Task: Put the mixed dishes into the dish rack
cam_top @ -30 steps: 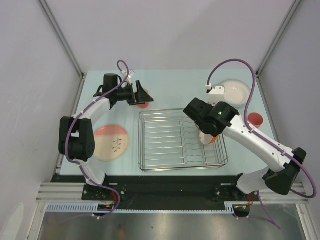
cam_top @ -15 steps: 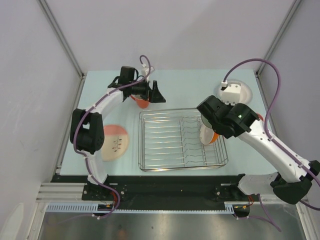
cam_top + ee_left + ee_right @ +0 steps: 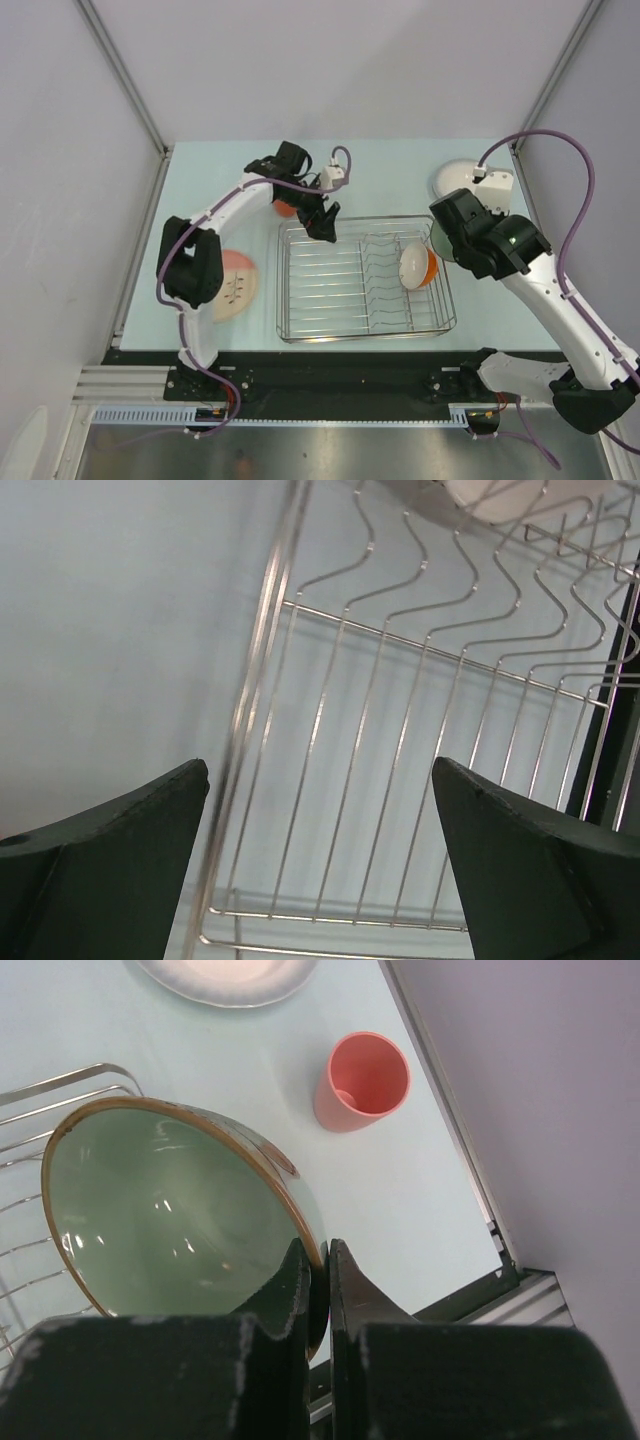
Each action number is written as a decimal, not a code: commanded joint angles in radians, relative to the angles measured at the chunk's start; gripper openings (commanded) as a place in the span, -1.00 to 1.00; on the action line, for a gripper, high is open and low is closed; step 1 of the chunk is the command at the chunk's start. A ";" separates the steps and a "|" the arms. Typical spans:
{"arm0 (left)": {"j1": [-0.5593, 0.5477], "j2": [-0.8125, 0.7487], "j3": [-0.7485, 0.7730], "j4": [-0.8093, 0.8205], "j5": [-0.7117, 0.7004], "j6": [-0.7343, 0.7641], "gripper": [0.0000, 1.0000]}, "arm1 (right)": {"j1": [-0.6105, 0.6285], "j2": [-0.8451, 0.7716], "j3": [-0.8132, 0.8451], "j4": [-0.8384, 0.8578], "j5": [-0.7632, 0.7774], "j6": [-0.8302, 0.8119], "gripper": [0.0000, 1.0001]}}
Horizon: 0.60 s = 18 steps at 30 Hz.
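Note:
The silver wire dish rack (image 3: 340,285) stands mid-table, and an orange-and-white bowl (image 3: 417,266) leans on edge among its right dividers. My right gripper (image 3: 327,1255) is shut on the rim of the pale green bowl (image 3: 160,1210), held tilted above the rack's far right corner (image 3: 437,240). My left gripper (image 3: 322,222) hangs open over the rack's far left corner, with only rack wires (image 3: 330,780) between its fingers. The orange mug (image 3: 285,208) sits partly under the left arm. The pink plate (image 3: 238,285) lies left of the rack, partly under that arm. The pink tumbler (image 3: 362,1080) stands upright near the white plate (image 3: 225,975).
The white plate (image 3: 455,178) sits at the far right of the table, close to the right wall. The table's right edge and a metal rail (image 3: 500,1260) run just beyond the tumbler. Grey walls close in both sides.
My left arm has swung right, from over the mug to the rack's far left corner. My right arm has drawn back to the right, uncovering the orange-and-white bowl in the rack.

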 commanded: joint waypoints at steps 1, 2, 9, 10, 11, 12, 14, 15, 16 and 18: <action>-0.056 -0.034 -0.012 -0.054 -0.045 0.096 0.99 | -0.048 -0.055 -0.019 0.132 -0.015 -0.093 -1.00; -0.071 -0.030 -0.012 -0.046 -0.055 0.096 0.99 | -0.051 -0.060 -0.024 0.138 -0.022 -0.101 -1.00; -0.090 0.060 0.060 0.037 -0.117 0.059 0.99 | -0.074 -0.078 -0.038 0.164 -0.045 -0.121 -1.00; -0.088 0.071 0.071 0.046 -0.132 0.058 0.99 | -0.077 -0.078 -0.039 0.166 -0.048 -0.121 -1.00; -0.088 0.081 0.088 0.054 -0.146 0.059 1.00 | -0.077 -0.077 -0.041 0.166 -0.048 -0.122 -1.00; -0.088 0.101 0.096 0.075 -0.160 0.064 0.99 | -0.077 -0.078 -0.044 0.167 -0.048 -0.121 -1.00; -0.090 0.118 0.119 0.094 -0.204 0.078 0.99 | -0.077 -0.074 -0.044 0.167 -0.050 -0.124 -1.00; -0.088 0.140 0.128 0.092 -0.218 0.097 0.99 | -0.079 -0.074 -0.042 0.167 -0.051 -0.124 -1.00; -0.088 0.150 0.139 0.089 -0.232 0.108 0.99 | -0.079 -0.071 -0.041 0.169 -0.054 -0.124 -1.00; -0.085 0.189 0.178 0.062 -0.261 0.146 0.87 | -0.079 -0.066 -0.036 0.169 -0.058 -0.127 -1.00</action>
